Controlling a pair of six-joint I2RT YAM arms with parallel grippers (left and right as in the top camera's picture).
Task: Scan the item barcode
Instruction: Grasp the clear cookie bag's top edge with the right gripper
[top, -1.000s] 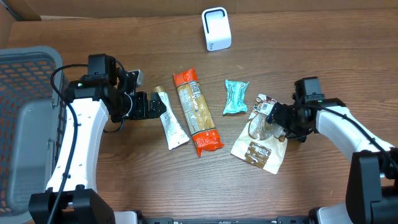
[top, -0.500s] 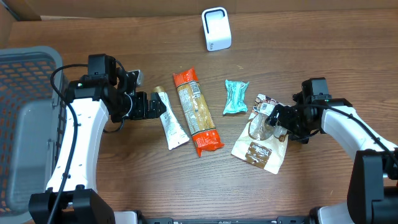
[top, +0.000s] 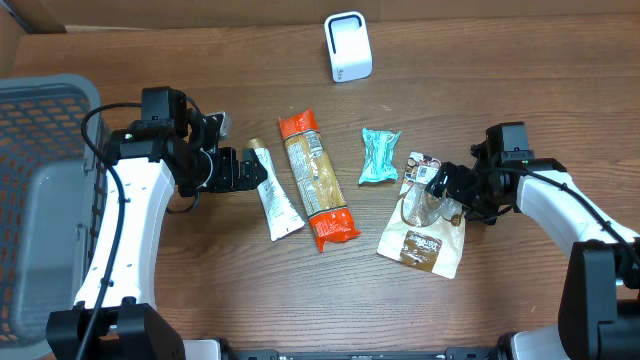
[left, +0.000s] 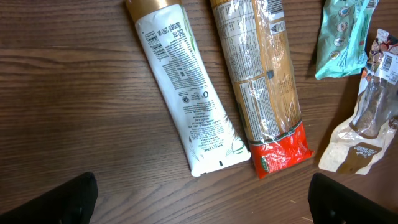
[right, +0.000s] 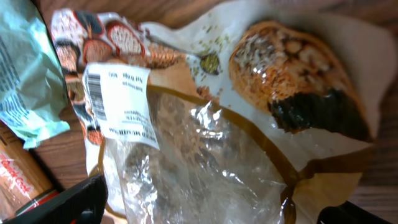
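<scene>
A dark wooden table (top: 500, 60), backed by cardboard (top: 200, 12), held a grey basket (top: 40, 100) at left and a white scanner (top: 348, 46) at the far edge. A tube (top: 275, 195), pasta pack (top: 316, 180), teal packet (top: 379, 156) and labelled bag (top: 425, 240) lay in a row. The left gripper (top: 245, 170) gaped empty beside the tube, and the right gripper (top: 447, 188) gaped over the bag.

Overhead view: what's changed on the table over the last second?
The right gripper pulled back a little toward the right, jaws spreading. The brown bag beneath it swung slightly, its lower end shifting right. The left gripper, white tube, pasta pack, teal packet and scanner stayed where they were.
</scene>
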